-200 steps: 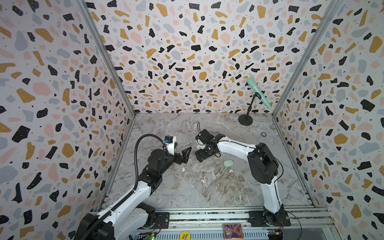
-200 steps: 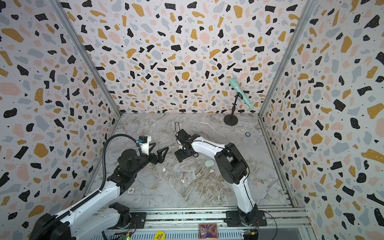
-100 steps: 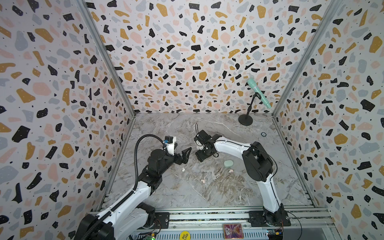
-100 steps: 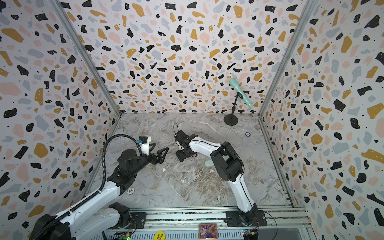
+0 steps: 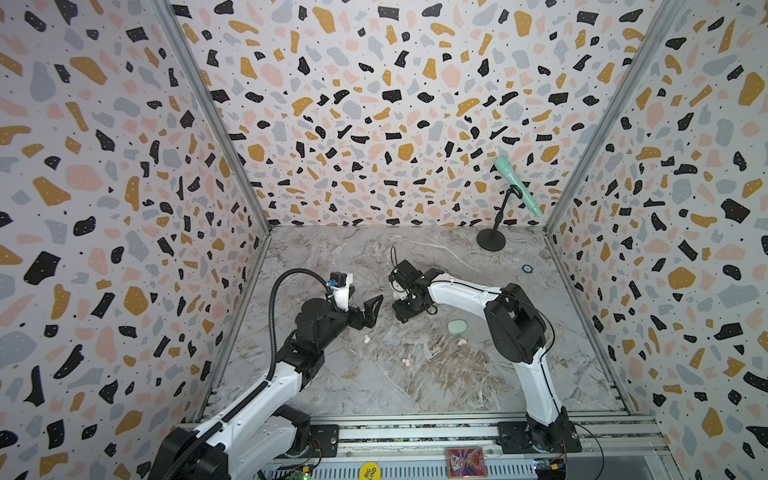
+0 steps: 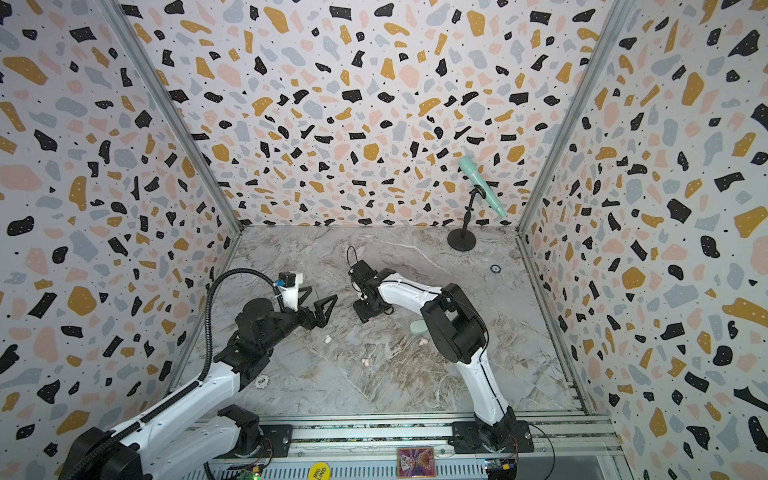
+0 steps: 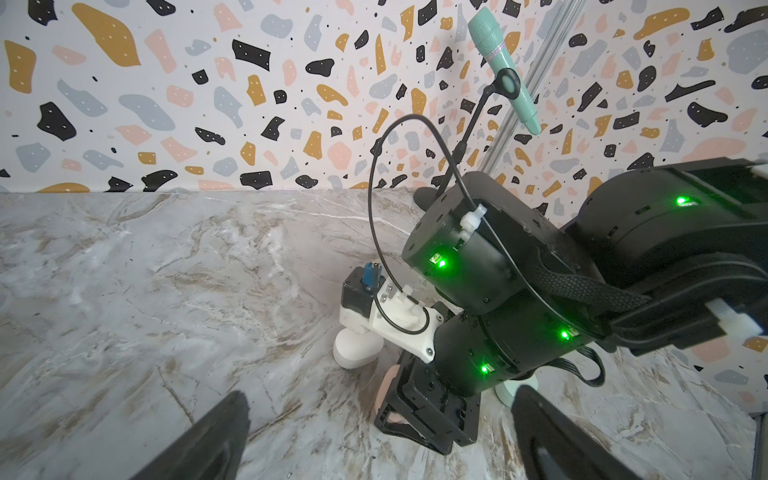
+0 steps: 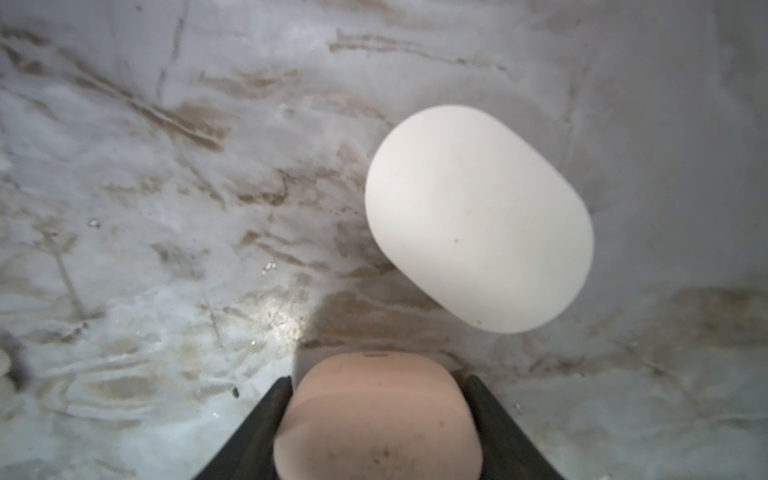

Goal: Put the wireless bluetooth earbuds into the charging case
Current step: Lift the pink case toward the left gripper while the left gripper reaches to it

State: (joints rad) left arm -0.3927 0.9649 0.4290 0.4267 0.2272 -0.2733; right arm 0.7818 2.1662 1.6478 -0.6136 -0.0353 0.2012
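A pale pink charging case (image 8: 376,415) lies on the marble floor between the black fingers (image 8: 266,419) of my right gripper (image 5: 405,312) (image 6: 368,311), which press against both its sides. A white case (image 8: 478,216) (image 7: 357,351) lies just beyond it. A mint case (image 5: 457,327) (image 6: 417,328) sits to the right. Three pairs of tiny earbuds lie loose: a white pair (image 5: 367,339) (image 6: 328,339), a pink pair (image 5: 462,341) (image 6: 423,342) and another pale pair (image 5: 407,362) (image 6: 365,362). My left gripper (image 5: 368,309) (image 7: 380,397) hovers open, facing the right gripper, with nothing in it.
A mint microphone (image 5: 517,187) on a black stand (image 5: 491,240) stands at the back right corner. A small ring (image 5: 527,269) lies near the right wall. A poker chip (image 6: 262,381) lies beside the left arm. Terrazzo walls enclose three sides.
The right gripper's jaws have narrowed onto the pink case, and its arm has shifted slightly left. The left arm has stayed still.
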